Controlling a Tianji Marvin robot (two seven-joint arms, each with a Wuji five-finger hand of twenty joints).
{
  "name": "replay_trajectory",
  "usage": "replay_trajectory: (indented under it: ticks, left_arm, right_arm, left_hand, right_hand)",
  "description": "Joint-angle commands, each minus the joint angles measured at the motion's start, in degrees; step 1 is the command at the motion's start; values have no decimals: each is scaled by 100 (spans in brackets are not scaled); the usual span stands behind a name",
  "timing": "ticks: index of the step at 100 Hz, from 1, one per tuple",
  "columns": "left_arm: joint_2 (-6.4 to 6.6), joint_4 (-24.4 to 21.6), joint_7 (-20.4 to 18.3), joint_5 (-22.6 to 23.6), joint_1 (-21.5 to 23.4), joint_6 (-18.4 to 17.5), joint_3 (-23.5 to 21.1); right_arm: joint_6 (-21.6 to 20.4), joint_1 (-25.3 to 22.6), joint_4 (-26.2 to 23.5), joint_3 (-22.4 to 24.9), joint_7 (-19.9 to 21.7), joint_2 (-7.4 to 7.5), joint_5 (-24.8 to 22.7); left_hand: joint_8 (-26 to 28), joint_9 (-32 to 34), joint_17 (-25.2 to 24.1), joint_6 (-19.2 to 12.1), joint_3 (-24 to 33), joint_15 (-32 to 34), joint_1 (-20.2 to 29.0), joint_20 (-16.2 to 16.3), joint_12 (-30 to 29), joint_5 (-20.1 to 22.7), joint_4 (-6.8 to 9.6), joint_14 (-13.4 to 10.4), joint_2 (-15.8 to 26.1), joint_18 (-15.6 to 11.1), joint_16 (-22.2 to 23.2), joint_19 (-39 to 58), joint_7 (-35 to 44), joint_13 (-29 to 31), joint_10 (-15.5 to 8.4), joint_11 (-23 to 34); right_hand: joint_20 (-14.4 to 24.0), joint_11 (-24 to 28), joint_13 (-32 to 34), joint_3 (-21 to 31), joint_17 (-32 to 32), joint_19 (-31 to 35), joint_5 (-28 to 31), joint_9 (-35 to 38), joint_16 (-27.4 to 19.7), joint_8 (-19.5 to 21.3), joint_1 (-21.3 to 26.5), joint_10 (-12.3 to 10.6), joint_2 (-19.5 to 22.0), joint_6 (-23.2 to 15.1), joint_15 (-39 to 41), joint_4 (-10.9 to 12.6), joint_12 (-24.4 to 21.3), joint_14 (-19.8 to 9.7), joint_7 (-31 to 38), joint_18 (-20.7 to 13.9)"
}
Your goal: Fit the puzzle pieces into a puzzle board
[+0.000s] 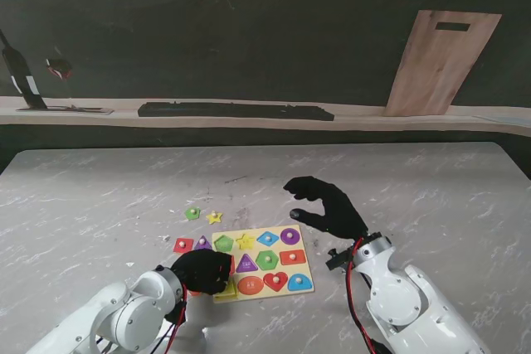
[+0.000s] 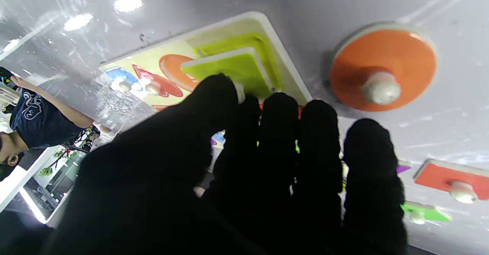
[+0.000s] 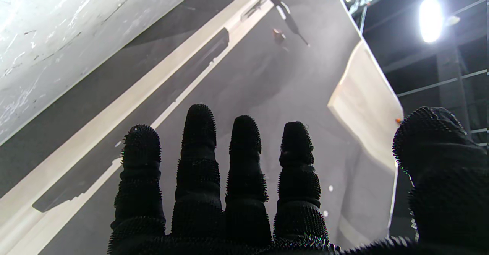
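Yellow puzzle board (image 1: 264, 264) is lying on the marble table (image 1: 431, 196), six pieces sitting in it that I can count. Four loose pieces are lying just past its far-left corner: green (image 1: 192, 214), yellow star (image 1: 215, 218), red (image 1: 182, 244), purple (image 1: 203, 243). Left hand (image 1: 202, 271) is pinching a lime square piece (image 2: 233, 69) tilted over the board's near-left slot. Orange round piece (image 2: 382, 69) is lying beside that corner. Right hand (image 1: 325, 205) is hovering right of the board, fingers spread, holding nothing.

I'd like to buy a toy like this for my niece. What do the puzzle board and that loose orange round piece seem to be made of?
Puzzle board: probably wood or plywood; a thick pale edge shows under the yellow printed face, with cut-out recesses. Orange round piece: likely the same, a flat disc with a pale rim, matte orange paint on top and a small whitish knob, perhaps plastic or wood.
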Motion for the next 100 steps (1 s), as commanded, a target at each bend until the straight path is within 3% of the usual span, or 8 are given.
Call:
replay_trajectory:
  ticks: [1, 41, 80, 100]
  left_arm:
    - [-9, 85, -1, -26, -36, 10, 75]
    - [-5, 337, 73, 27, -207, -144, 261]
    - [-19, 418, 201, 143, -260, -79, 339]
    - [-15, 410, 200, 175, -256, -87, 327]
  right_arm:
    - [-18, -39, -6, -13, -23, -32, -38]
    - [-10, -53, -14, 8, -26, -34, -16]
    - [-18, -66, -18, 25, -27, -34, -12]
    - [-29, -80, -32, 41, -20, -34, 9]
  left_hand:
    - [-10, 80, 87, 71, 124, 250, 46, 148, -37, 96, -40, 144, -114, 662, -58, 261, 251, 168, 189, 172]
    - [2, -67, -61, 17, 32, 233, 121, 125, 0, -14, 10, 116, 0, 595, -71, 154, 230, 1, 185, 176]
    - [-25, -163, -155, -16, -352, 201, 275, 116, 6, -60, -124, 130, 130, 562, -65, 83, 167, -95, 183, 162]
    - [-59, -261, -285, -151, -477, 120, 338, 93, 7, -111, -103, 102, 176, 501, -78, -13, 120, -214, 150, 105]
  right_hand:
    - [102, -76, 2, -78, -83, 14, 78, -63, 31, 79, 13, -73, 126, -178, 86, 203, 12, -99, 30, 41]
    - [103, -81, 1, -90, -91, 11, 77, -61, 34, 78, 17, -70, 152, -179, 86, 205, 13, -88, 23, 44]
    - [105, -85, 1, -99, -90, 12, 85, -49, 34, 76, 18, -68, 167, -186, 83, 206, 14, -79, 16, 46]
    - [105, -88, 1, -112, -97, 8, 88, -46, 35, 75, 20, -67, 184, -190, 82, 207, 15, -83, 9, 41]
